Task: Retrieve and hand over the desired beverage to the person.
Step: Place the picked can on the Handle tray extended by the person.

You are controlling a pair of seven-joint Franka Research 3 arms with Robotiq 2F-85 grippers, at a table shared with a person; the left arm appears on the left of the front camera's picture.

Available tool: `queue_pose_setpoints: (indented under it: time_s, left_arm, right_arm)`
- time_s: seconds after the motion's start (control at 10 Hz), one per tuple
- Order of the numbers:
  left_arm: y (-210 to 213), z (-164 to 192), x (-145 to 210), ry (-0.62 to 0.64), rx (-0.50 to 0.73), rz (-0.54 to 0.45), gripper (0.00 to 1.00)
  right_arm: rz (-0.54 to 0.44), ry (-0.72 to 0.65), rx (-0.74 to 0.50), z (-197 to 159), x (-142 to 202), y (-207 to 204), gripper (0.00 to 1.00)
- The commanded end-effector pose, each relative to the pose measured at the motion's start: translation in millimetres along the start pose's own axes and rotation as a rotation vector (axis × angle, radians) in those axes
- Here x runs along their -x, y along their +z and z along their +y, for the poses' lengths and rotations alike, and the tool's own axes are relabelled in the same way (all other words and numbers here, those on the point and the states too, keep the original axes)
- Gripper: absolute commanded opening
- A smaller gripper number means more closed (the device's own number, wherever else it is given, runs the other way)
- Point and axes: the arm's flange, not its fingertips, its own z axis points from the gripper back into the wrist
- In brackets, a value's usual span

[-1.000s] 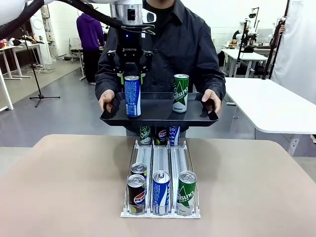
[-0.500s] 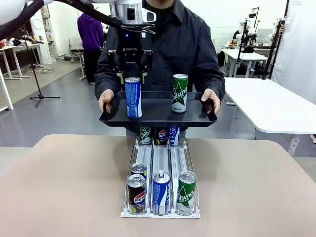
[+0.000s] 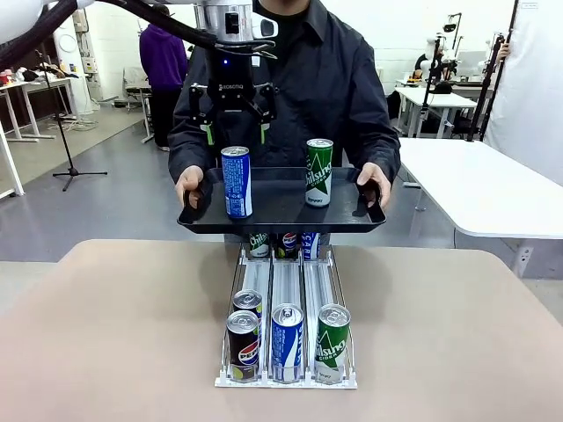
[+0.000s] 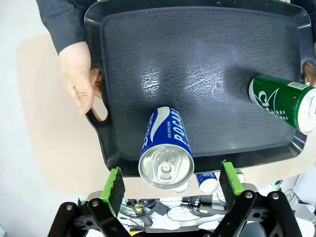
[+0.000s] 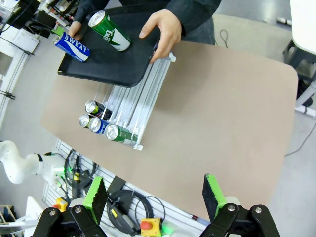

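The tan table spreads wide, and across it stands the person in the dark navy jacket, holding a black tray by both handles above the clear can rack. On the tray stand a blue can and a green can, upright and well apart. The left gripper hangs just above the blue can, jaws spread wide, nothing in them. The right gripper hovers high over the table's near side, jaws wide and empty. Four cans wait at the rack's front.
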Motion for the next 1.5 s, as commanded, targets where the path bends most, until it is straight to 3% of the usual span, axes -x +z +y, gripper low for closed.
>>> queue_pose_setpoints:
  time_s: [0.0, 0.2, 0.3, 0.6, 0.9, 1.1, 1.4]
  left_arm:
    - [6, 3, -4, -0.029, 0.011, 0.021, 1.00]
    - [12, 4, 3, -0.035, 0.004, 0.027, 1.00]
    - [24, 12, 27, -0.094, 0.001, 0.008, 1.00]
    - [57, 75, 148, -0.274, 0.022, -0.184, 1.00]
    - [67, 137, 219, -0.350, 0.104, -0.283, 1.00]
    - [65, 172, 235, -0.378, 0.136, -0.324, 1.00]
    - [66, 194, 224, -0.349, 0.181, -0.291, 1.00]
  right_arm:
    - [-0.003, 0.009, -0.024, 0, 1, -1, 1.00]
    - [-0.003, 0.009, -0.024, 0, 1, -1, 1.00]
    - [-0.003, 0.009, -0.024, 0, 1, -1, 1.00]
    - [-0.003, 0.009, -0.024, 0, 1, -1, 1.00]
    - [-0.003, 0.009, -0.024, 0, 1, -1, 1.00]
    - [-0.003, 0.009, -0.024, 0, 1, -1, 1.00]
    - [-0.003, 0.009, -0.024, 0, 1, -1, 1.00]
